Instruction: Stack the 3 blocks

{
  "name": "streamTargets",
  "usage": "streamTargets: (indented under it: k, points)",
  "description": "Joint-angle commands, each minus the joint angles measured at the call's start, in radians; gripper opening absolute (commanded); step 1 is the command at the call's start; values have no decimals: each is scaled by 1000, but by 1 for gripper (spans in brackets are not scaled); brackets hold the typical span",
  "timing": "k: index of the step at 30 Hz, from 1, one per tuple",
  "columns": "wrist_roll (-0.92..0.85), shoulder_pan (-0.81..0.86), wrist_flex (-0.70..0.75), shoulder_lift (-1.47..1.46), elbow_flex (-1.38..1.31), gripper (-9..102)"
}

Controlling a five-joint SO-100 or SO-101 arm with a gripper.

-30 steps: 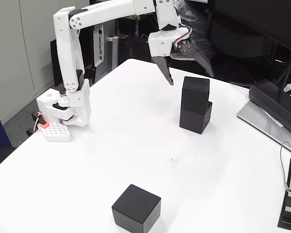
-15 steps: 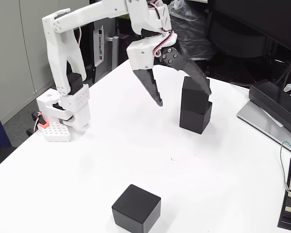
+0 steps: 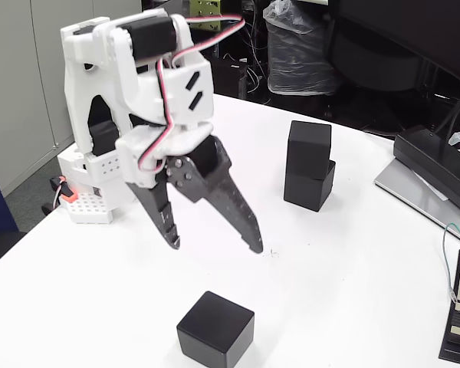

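Two blocks are stacked (image 3: 309, 164) at the far right of the white surface (image 3: 353, 261); the third block (image 3: 215, 329) sits alone near the front edge. The claw (image 3: 214, 245) is held apart, empty, above it — a centred, square descent is called for.

From my fixed view, the gripper (image 3: 215, 245) hangs with its black jaws spread wide and empty above the white table (image 3: 345, 276), over the lone block (image 3: 215, 330), while the two stacked blocks (image 3: 309, 165) stand well apart at upper right.
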Motion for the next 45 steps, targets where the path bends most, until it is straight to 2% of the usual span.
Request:
streamTargets:
  k: [1,12,29,39,45]
  points:
    - [-18,20,-81,-23,48,38]
    - [-17,35,-337,-126,198,38]
    - [-12,95,-494,-314,204,38]
    - [-14,95,-499,-345,204,37]
    - [-14,95,-499,-344,204,22]
